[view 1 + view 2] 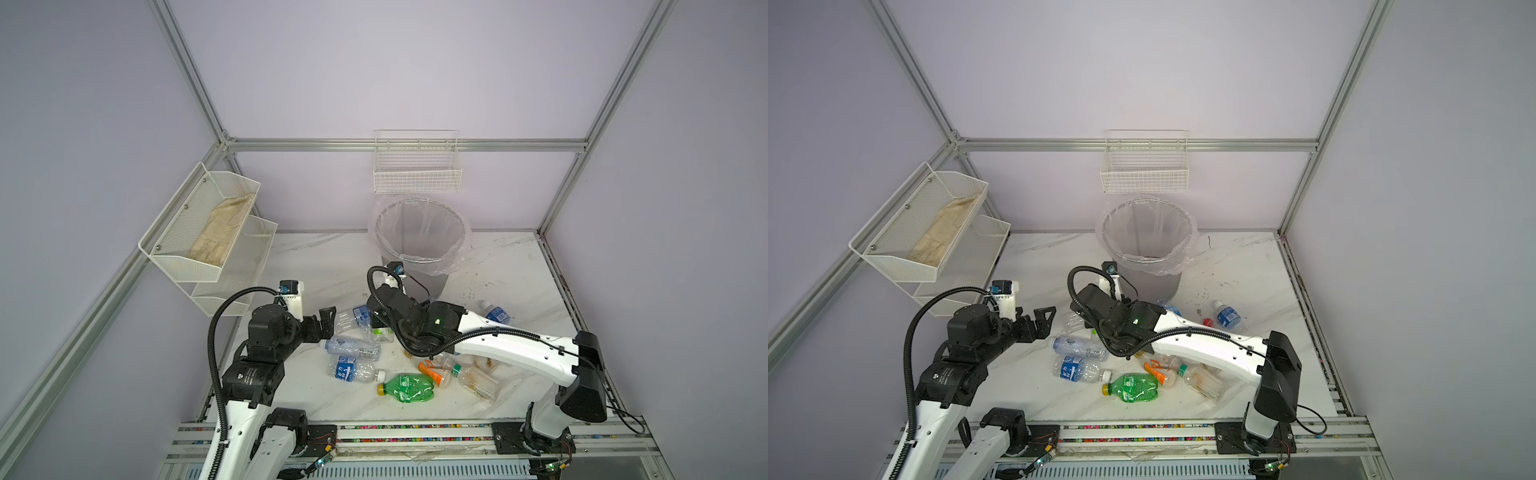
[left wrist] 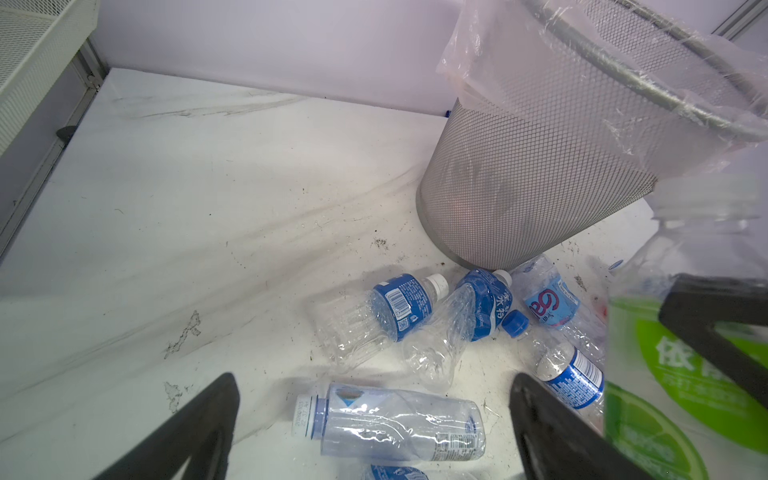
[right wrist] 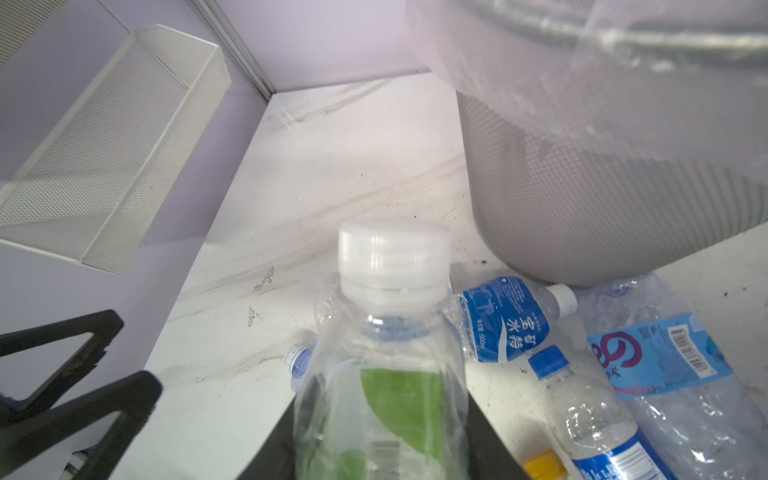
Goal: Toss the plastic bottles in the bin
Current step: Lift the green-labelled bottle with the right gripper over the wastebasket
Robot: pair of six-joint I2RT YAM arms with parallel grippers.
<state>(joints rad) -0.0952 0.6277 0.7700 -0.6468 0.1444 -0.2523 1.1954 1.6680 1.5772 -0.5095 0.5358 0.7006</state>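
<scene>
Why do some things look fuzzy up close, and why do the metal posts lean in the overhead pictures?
Right wrist view: the lime-label bottle sits near the lens, so its cap is soft; the bin beyond is hazy. Left wrist view: that bottle blurs too, the blue-label bottles are crisp. Both top views: a wide lens splays the frame posts; light is even, shadows faint.

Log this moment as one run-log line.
left gripper: open, empty | right gripper: shut on lime-label bottle | bin: upright, held bottle not yet in
</scene>
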